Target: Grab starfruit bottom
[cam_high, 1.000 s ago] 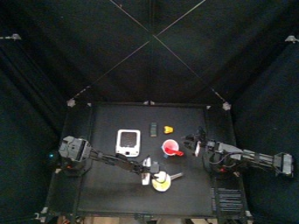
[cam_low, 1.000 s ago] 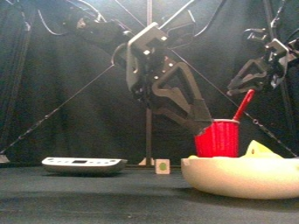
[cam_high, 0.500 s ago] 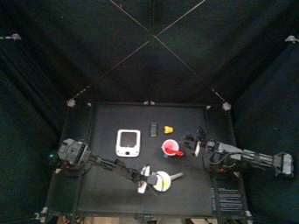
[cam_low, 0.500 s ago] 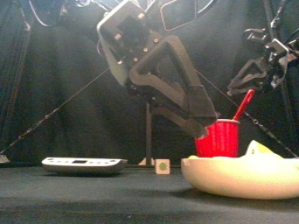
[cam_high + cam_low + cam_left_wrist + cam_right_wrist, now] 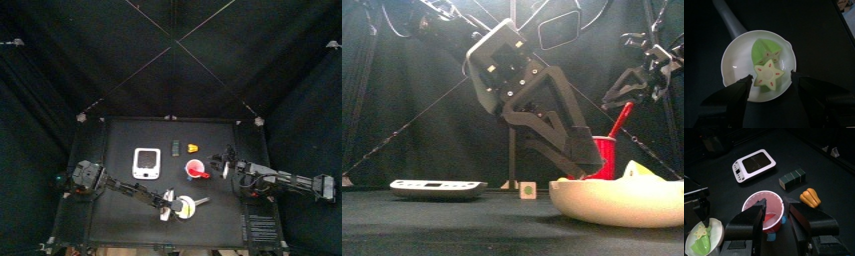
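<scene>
Lower now, left gripper [image 5: 771,82] jaws straddle the starfruit [image 5: 769,75].

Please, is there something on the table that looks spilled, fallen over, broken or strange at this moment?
Nothing stands out. The pale yellow star-shaped toy starfruit lies with a green piece inside the white bowl, between the open left gripper jaws. The red cup stands upright, and the white device lies flat.

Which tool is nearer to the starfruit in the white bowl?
Left. The left tool hangs open right over the starfruit in the bowl; the right tool is to the right of the red cup.
</scene>
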